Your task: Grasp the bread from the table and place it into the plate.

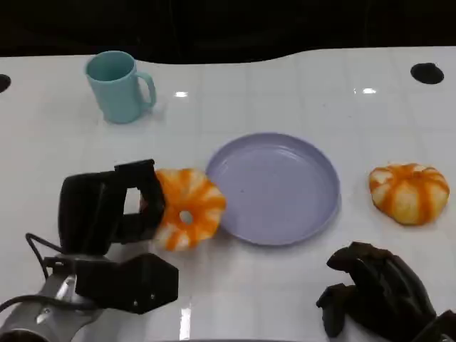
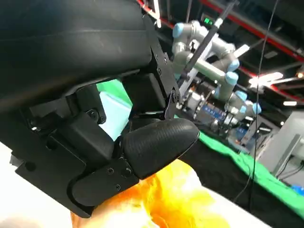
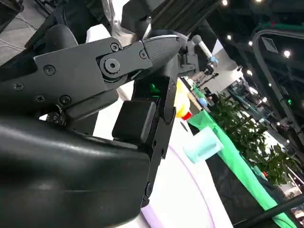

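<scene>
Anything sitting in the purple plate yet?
Nothing lies in the plate; its whole inside shows bare. The bread in the left hand is held off the table at its rim, with their contact unclear. A second bread lies apart from it.

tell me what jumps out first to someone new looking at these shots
The left hand grips an orange-and-white striped bread beside the left rim of the lavender plate at mid-table. A second striped bread lies to the plate's right, and a teal mug stands at the far left.
</scene>
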